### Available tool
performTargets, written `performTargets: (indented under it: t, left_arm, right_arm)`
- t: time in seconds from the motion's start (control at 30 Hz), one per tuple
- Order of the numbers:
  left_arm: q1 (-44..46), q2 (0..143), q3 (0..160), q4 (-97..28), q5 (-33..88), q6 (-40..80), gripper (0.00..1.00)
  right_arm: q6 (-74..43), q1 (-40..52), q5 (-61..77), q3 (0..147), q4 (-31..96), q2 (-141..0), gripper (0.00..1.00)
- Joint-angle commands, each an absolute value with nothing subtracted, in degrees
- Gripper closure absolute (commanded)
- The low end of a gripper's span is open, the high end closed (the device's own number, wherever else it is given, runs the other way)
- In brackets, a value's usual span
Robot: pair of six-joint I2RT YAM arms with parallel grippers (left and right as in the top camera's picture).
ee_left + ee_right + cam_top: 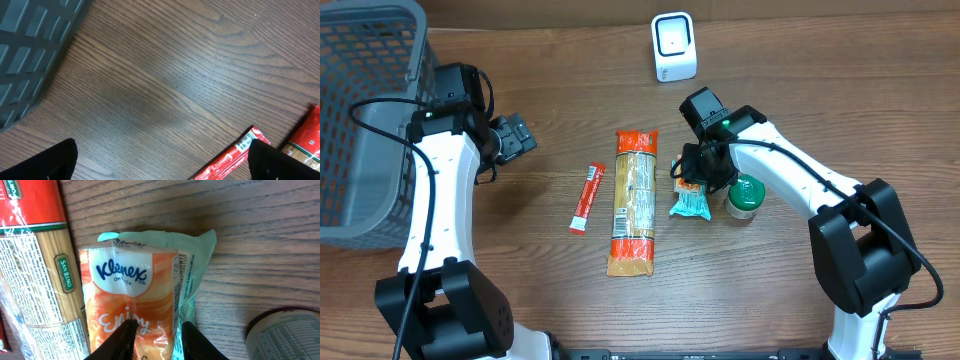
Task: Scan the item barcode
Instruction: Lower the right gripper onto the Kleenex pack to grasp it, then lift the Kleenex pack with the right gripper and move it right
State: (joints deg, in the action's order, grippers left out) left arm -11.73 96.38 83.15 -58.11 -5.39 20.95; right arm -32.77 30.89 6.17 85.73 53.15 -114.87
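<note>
An orange and teal Kleenex tissue pack [691, 202] lies on the wooden table between the pasta bag and a jar. In the right wrist view the pack [135, 280] fills the middle. My right gripper [158, 330] is part open over its near end: one finger is over the orange face, the other sits at the teal right edge. From overhead that gripper [700, 178] stands right over the pack. The white scanner [674, 47] stands upright at the back of the table. Far to the left my left gripper [516, 136] is wide open over bare wood [162, 160], holding nothing.
A long spaghetti bag [633, 200] lies left of the tissue pack. A red stick packet [587, 197] lies further left, near the left gripper's right finger [280, 162]. A green-lidded jar [744, 195] stands just right of the pack. A grey basket [370, 120] fills the left edge.
</note>
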Motion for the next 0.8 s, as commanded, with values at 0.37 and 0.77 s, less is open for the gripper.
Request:
performTargets:
  t: [0.37,0.77]
  left_arm:
    - [-11.62,95.5,84.03,-58.13,-5.3,20.34,0.0]
    - [-11.46,95.5,84.03,-58.11,-5.3,20.34,0.0]
  right_arm:
    - [-33.06,33.17,5.87,85.43,52.62,-115.24,0.69]
    - [-32.99,34.94,3.68,85.43,52.93,-115.24,0.96]
